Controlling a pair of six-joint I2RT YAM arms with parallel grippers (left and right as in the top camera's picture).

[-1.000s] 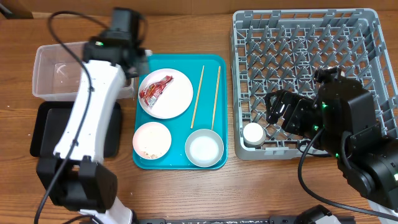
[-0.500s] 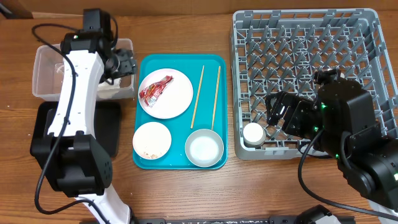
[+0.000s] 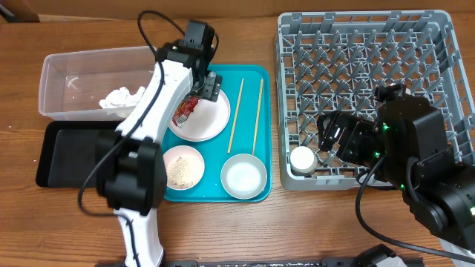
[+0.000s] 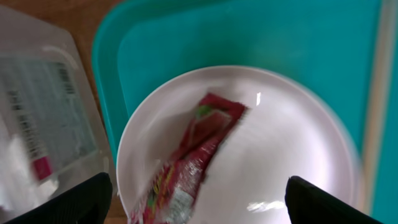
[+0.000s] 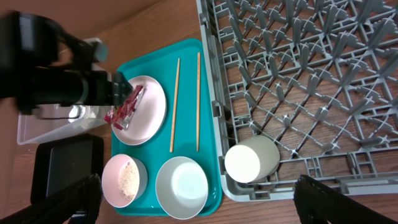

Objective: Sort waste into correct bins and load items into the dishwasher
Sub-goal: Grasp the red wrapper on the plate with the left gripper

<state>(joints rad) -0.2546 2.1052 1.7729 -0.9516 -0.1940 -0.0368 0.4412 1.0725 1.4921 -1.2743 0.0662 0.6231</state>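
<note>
Shows left gripper [image 4: 199,208], jaws apart, now over red wrapper [image 4: 194,157], white tissue [image 3: 122,97] left in clear tub [image 3: 61,68]; right gripper [image 3: 327,134] unmoved, spread wide.

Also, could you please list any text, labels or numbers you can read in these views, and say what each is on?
Sticker on the clear tub: rows of print and a pink patch, too blurred to read.
Red wrapper on the plate: colourful print, no legible words.
Nothing else shows any writing.

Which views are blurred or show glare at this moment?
Left wrist: wrapper and plate smeared by motion, small glare spots on the plate. Overhead: sharp, evenly lit. Right wrist: rack and cup crisp.
</note>
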